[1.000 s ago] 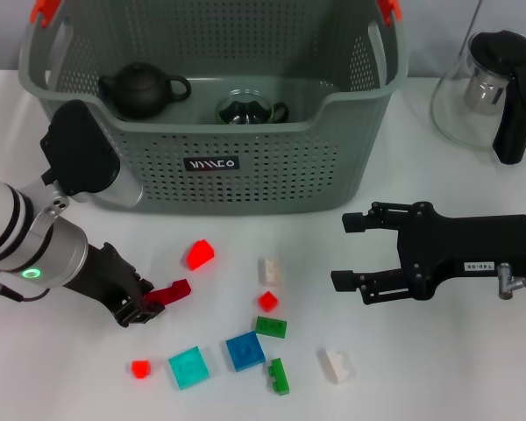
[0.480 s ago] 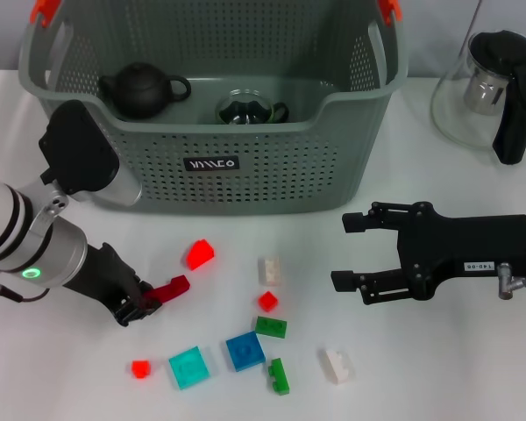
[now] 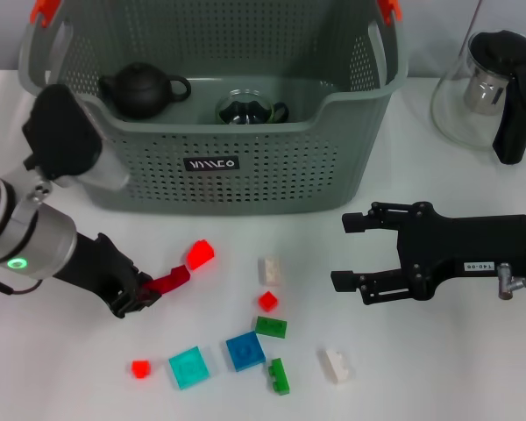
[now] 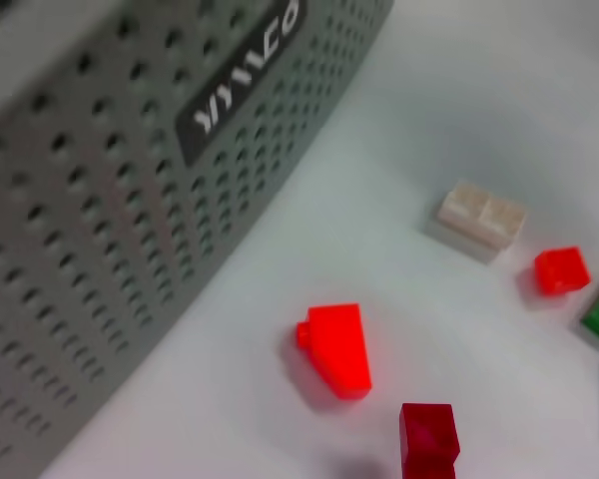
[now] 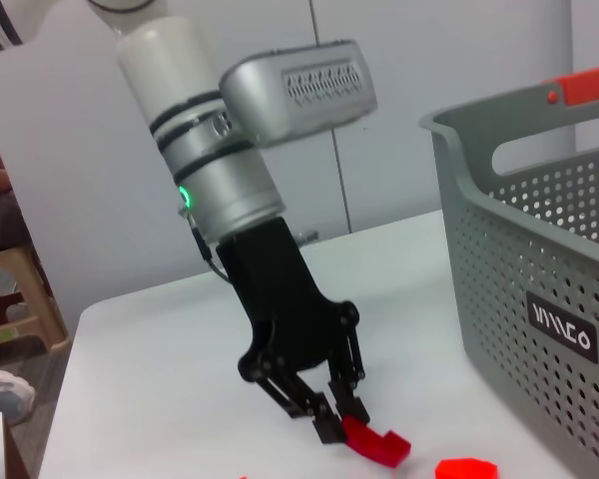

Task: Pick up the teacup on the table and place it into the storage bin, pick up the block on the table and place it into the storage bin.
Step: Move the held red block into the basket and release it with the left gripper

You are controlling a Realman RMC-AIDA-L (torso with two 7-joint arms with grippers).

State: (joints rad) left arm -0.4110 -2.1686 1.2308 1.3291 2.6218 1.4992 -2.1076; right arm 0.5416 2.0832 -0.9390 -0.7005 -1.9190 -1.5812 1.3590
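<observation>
The grey-green storage bin (image 3: 210,167) stands at the back of the table. Inside it sit a glass teacup (image 3: 245,110) and a dark teapot (image 3: 143,89). In front of the bin's left part, my left gripper (image 3: 147,296) is shut on one end of a dark red block (image 3: 171,281), held just above the table. The right wrist view shows the same left gripper (image 5: 337,424) pinching that block (image 5: 377,444). The left wrist view shows the block (image 4: 428,439) near a red sloped block (image 4: 337,347). At the right, my right gripper (image 3: 355,252) hovers open and holds nothing.
Loose blocks lie in front of the bin: red sloped (image 3: 200,254), beige (image 3: 269,269), small red (image 3: 267,302), green (image 3: 271,327), blue (image 3: 245,350), teal (image 3: 188,367), white (image 3: 337,365). A glass pitcher with a black handle (image 3: 491,88) stands at the back right.
My left arm has moved slightly up, carrying the dark red block a little higher and closer to the red sloped block. The right arm has not moved.
</observation>
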